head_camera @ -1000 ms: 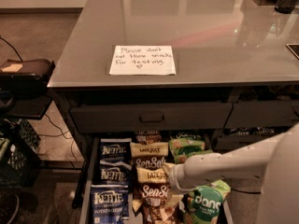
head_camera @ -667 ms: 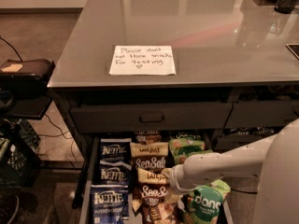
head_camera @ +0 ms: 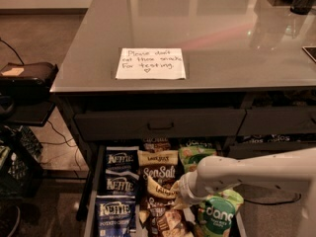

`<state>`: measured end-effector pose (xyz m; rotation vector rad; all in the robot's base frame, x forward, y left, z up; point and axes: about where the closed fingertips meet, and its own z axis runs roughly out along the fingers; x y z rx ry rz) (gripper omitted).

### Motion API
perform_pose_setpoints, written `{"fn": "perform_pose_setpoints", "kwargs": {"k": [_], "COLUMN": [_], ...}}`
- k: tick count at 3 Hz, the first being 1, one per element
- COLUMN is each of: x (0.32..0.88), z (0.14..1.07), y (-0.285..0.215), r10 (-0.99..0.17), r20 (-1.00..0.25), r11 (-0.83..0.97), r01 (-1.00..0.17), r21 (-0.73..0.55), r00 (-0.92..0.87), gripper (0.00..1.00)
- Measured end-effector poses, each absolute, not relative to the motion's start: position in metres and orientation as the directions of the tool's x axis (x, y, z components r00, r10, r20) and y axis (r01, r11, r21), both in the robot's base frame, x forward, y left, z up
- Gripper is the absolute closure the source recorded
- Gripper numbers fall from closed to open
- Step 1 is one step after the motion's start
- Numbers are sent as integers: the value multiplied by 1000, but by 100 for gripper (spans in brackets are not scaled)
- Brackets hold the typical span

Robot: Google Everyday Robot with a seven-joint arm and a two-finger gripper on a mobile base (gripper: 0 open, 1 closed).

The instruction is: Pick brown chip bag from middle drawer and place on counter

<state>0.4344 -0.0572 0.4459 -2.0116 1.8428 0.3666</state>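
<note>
The middle drawer (head_camera: 92, 191) is pulled out below the counter (head_camera: 197, 28) and is packed with chip bags. Brown "Sea Salt" chip bags with cream top bands lie in its middle column: one (head_camera: 158, 168) at the back, and another (head_camera: 159, 189) tilted in front of it. My white arm reaches in from the right. My gripper (head_camera: 177, 197) is low over the drawer, at the right edge of the tilted brown bag. The arm hides the bags beneath it.
Dark blue Kettle bags (head_camera: 120, 182) fill the drawer's left column and green bags (head_camera: 217, 215) the right. A handwritten paper note (head_camera: 150, 63) lies on the counter near its front edge. The shut top drawer front (head_camera: 160, 124) is above. A black crate (head_camera: 15, 167) and cables are on the left.
</note>
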Motion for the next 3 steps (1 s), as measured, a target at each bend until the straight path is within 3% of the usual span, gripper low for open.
{"fn": "perform_pose_setpoints", "kwargs": {"k": [1, 3], "x": [431, 424], "z": [477, 546], "y": [-57, -59], "r10": [-855, -828], "r20": [-513, -559], "r11": [-61, -47], "r01": [-997, -999], "r21": [-50, 13], "r00": [78, 31], "gripper": [100, 100]}}
